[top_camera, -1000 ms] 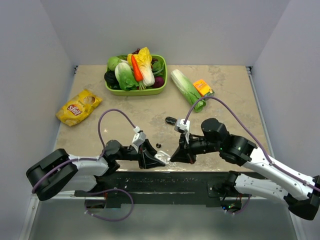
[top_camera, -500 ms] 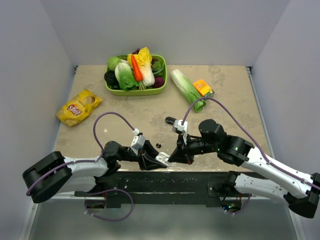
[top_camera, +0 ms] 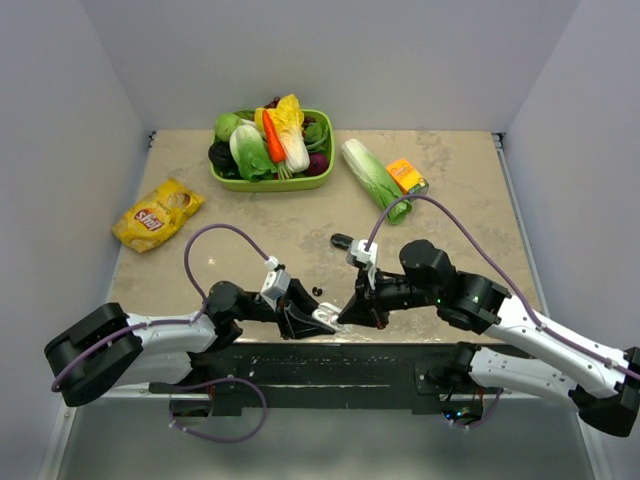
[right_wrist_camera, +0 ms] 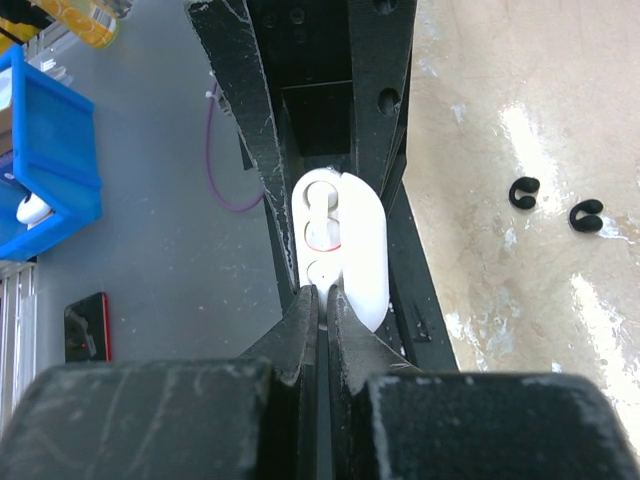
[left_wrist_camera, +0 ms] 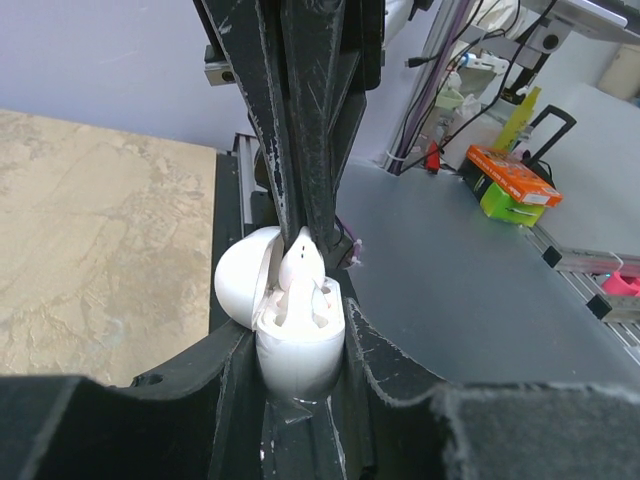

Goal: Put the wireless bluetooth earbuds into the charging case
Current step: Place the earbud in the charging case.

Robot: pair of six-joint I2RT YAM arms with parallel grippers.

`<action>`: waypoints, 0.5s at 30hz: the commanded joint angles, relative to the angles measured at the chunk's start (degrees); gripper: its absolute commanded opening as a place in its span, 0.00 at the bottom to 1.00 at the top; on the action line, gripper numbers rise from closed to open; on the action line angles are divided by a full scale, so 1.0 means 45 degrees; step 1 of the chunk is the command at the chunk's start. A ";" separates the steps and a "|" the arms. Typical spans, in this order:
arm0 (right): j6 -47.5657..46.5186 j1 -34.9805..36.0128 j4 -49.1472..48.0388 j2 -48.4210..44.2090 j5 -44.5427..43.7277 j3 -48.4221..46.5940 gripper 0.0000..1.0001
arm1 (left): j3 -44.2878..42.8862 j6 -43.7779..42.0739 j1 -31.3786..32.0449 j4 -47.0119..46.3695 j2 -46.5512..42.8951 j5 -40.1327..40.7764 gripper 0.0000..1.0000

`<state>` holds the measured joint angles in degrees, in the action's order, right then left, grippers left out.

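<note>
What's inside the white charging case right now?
One white earbud sits partly in the charging case, pinched by the right gripper; the left gripper clamps the case. The slot beside it is hidden by bud and fingers, so whether it is filled cannot be told.

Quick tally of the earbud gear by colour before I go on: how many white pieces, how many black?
white charging case, lid open: 1
white earbud, at the case mouth: 1
black earbuds, lying loose: 2
Total: 4 visible pieces
</note>
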<state>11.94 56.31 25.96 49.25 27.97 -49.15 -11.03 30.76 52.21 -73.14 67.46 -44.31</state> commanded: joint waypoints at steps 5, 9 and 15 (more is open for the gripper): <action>-0.0174 0.0142 0.0267 -0.0281 -0.0609 -0.0016 0.00 | -0.0713 -0.0449 0.0059 -0.5035 -0.0343 -0.0016 0.00; -0.0389 0.0239 0.0502 -0.0184 -0.0765 -0.0114 0.00 | -0.0753 -0.0450 0.0059 -0.4996 -0.0363 -0.0035 0.00; -0.0253 0.0454 0.0307 0.0207 -0.0863 -0.0055 0.03 | -0.0831 -0.0411 0.0079 -0.5113 -0.0226 -0.0016 0.00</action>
<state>11.46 57.74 26.46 49.19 26.13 -49.15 -11.88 30.37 52.21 -72.49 67.13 -44.38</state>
